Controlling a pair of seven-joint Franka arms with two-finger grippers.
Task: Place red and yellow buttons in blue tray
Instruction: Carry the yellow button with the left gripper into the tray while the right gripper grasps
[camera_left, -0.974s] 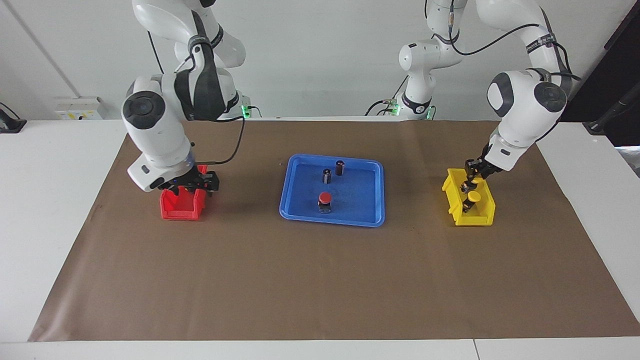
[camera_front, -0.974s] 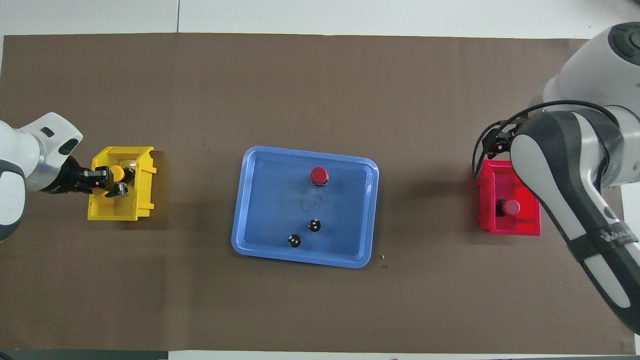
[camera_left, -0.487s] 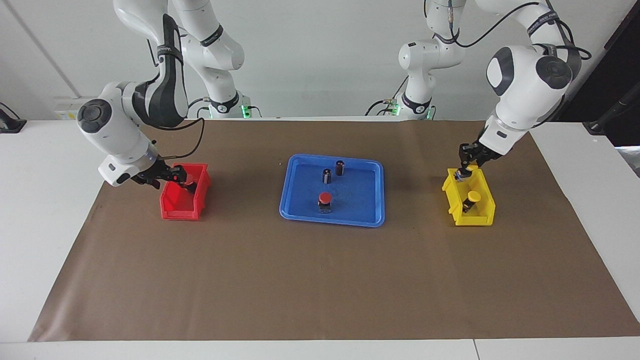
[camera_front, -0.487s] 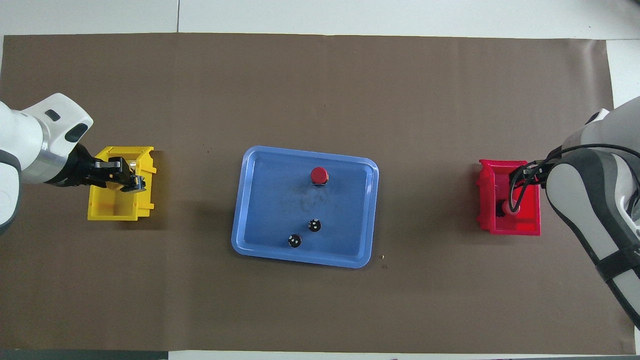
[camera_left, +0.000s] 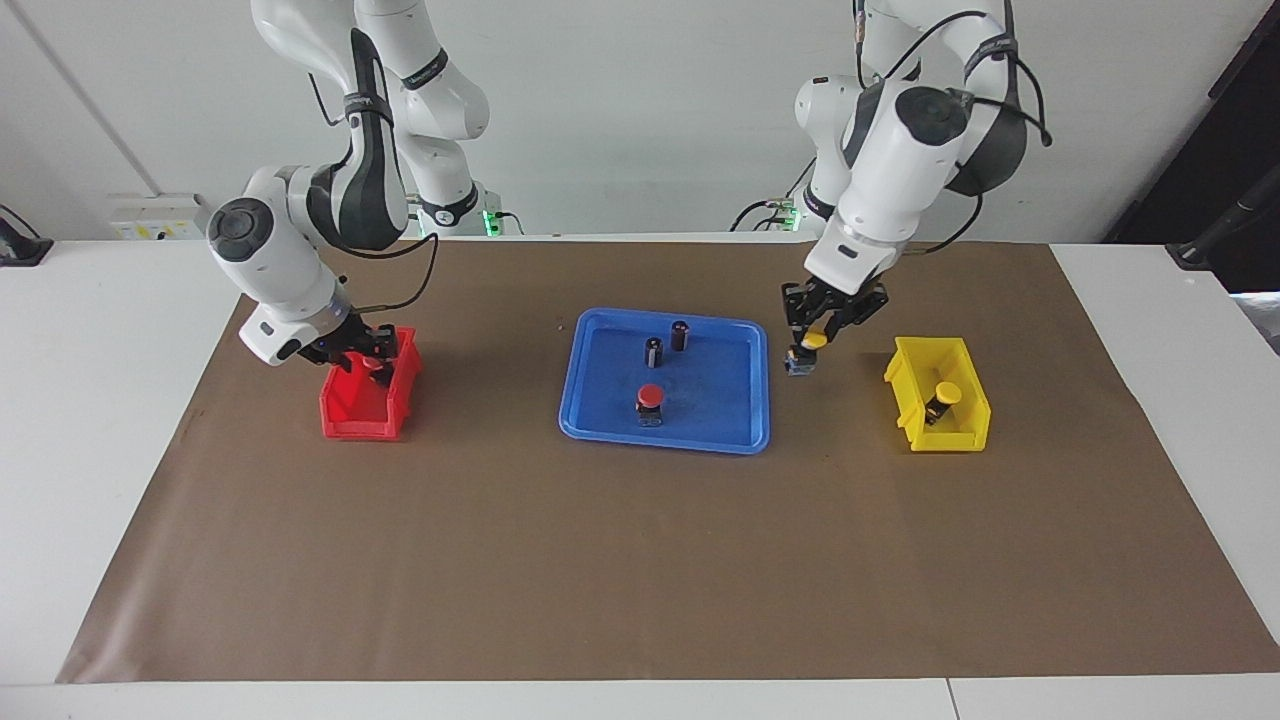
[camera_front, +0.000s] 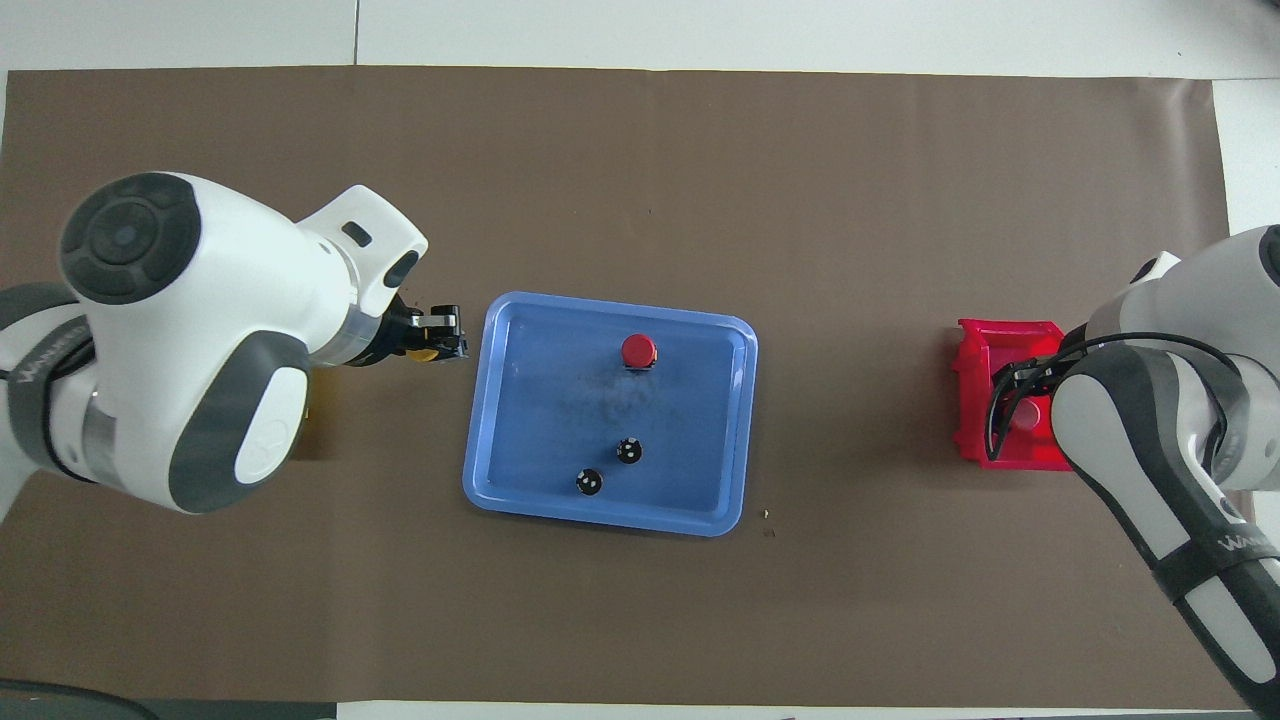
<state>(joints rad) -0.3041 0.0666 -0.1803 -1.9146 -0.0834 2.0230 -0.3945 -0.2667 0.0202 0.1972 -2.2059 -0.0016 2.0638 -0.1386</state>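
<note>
Just beside the blue tray rim, the left hand grips a yellow button.

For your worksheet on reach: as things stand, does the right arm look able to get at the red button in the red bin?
Probably yes. The right gripper is still open above the red button, coming down to it, with nothing between them. It has not gripped it yet.

Brown paper covers the white counter. On it sit a red bin, a yellow bin and two dark capless cylinders.
</note>
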